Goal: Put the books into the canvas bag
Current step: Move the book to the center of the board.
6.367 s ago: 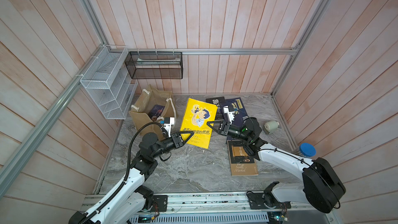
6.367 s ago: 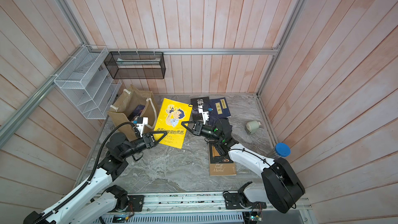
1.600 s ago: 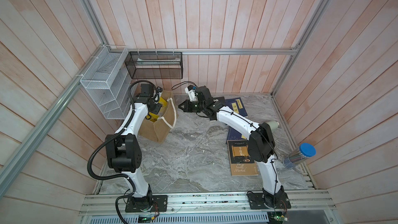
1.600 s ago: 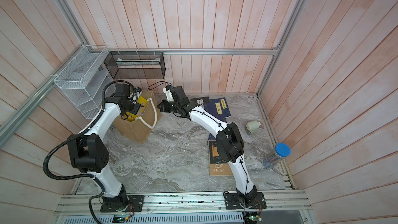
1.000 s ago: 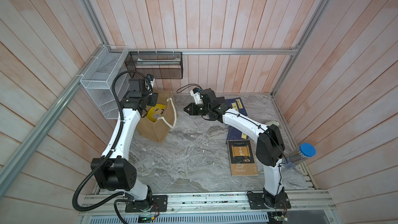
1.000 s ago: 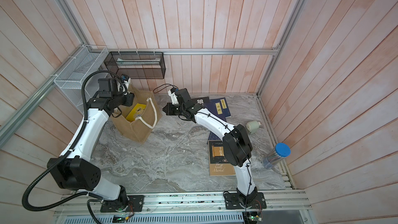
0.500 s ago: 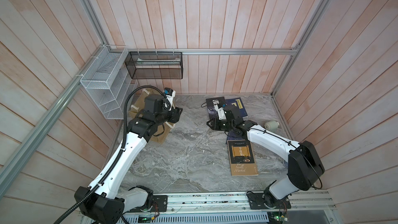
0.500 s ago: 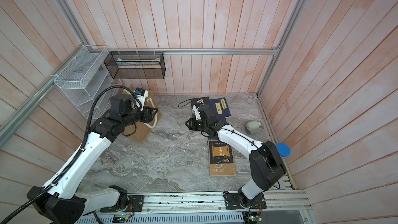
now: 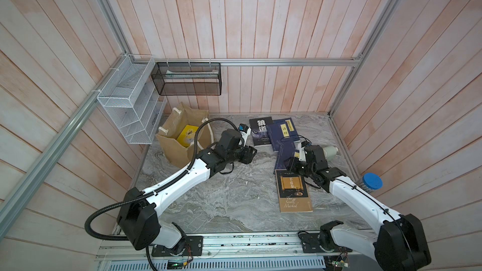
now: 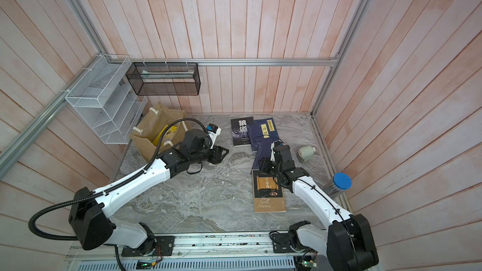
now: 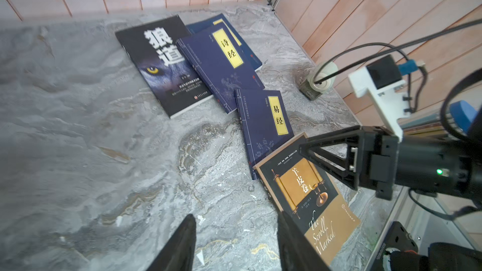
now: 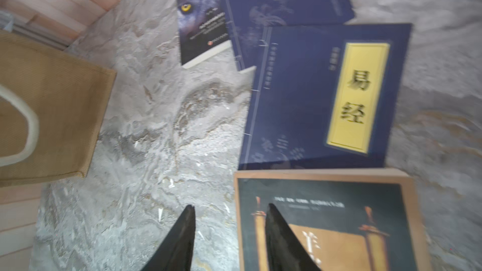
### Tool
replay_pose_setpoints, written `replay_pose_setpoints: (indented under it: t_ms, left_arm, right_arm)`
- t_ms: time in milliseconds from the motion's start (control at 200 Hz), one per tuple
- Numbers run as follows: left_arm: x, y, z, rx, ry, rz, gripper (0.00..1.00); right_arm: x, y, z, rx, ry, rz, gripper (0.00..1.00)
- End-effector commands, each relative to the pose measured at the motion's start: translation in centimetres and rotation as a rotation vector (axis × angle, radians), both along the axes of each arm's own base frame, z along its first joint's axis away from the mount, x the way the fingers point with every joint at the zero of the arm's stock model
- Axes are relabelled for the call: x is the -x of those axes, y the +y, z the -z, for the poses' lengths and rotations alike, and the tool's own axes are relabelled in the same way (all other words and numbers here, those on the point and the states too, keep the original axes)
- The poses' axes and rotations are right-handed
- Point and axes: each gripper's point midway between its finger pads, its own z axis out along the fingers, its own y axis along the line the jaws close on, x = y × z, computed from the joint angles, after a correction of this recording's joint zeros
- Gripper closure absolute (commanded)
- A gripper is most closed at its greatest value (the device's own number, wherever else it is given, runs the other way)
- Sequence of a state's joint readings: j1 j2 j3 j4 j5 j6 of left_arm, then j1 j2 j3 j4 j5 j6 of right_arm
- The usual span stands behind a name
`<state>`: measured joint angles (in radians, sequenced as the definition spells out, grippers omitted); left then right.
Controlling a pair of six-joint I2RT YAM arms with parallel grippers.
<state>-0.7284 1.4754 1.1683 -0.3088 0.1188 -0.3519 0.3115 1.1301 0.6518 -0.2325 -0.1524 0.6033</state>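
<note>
Left wrist view has the left gripper [image 11: 236,217] low in frame. Its two black fingers are spread with nothing between them, and it hangs over the bare marble tabletop [image 11: 78,131]. In both top views I find it near the middle of the table, between the canvas bag [image 9: 180,152] and the loose books.

The bag stands upright in the back left corner, just beside the white wire rack [image 9: 127,105], with its mouth open. A yellow book [image 9: 186,132] stands inside it.

Five books lie flat on the marble, outside the bag. The black wolf-eye book [image 11: 161,66] is the one nearest the bag. The navy 诗经 book [image 11: 219,69] overlaps its edge and lies partly on another navy book [image 11: 250,56]. Nearer to me is the navy 易经 book [image 11: 263,123]. The brown-and-black Scroll Marked book [image 11: 307,196] covers its lower end.

Right wrist view shows the right gripper [image 12: 230,205] with its fingers parted and empty. One finger hangs over the marble and the other over the top corner of the Scroll Marked book; I cannot tell whether it touches the cover.

Along the right wall I see a cream-capped bottle [image 9: 330,150] lying on its side and a blue-capped clear tube [image 9: 371,182]. A black mesh basket [image 9: 187,79] hangs on the back wall.
</note>
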Motion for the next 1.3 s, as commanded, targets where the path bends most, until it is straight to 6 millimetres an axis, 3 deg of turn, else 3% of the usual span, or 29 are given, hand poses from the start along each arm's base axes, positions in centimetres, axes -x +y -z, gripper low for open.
replay_pose_setpoints:
  t_ms: [0,315,520,555,795,1025,1295]
  left_arm:
    - [0.0,-2.0,0.4,0.137,0.032,-0.031,0.49]
    - [5.0,-6.6,6.7,0.218,0.204,0.013,0.5]
    - [7.4,-8.5,9.4,0.222,0.296,0.053,0.5]
    - [9.0,-9.4,9.8,0.217,0.311,0.088,0.5]
    - [10.3,-9.5,11.2,0.222,0.348,0.089,0.5]
    - [10.9,-8.3,12.3,0.199,0.37,0.064,0.5]
    - [11.4,-5.9,13.1,0.194,0.405,-0.008,0.5]
  right_arm:
    - [2.4,-2.8,2.7,0.038,0.104,0.083,0.5]
    - [6.6,-6.5,7.5,0.049,0.214,0.226,0.36]
    - [6.7,-7.2,8.0,0.073,0.225,0.264,0.31]
    - [6.7,-7.5,8.1,0.084,0.226,0.273,0.29]
    - [7.2,-8.3,9.8,0.147,0.298,0.28,0.27]
    - [7.2,-4.8,10.2,0.028,0.316,0.153,0.37]
    - [7.4,3.2,8.3,-0.037,0.255,-0.039,0.46]
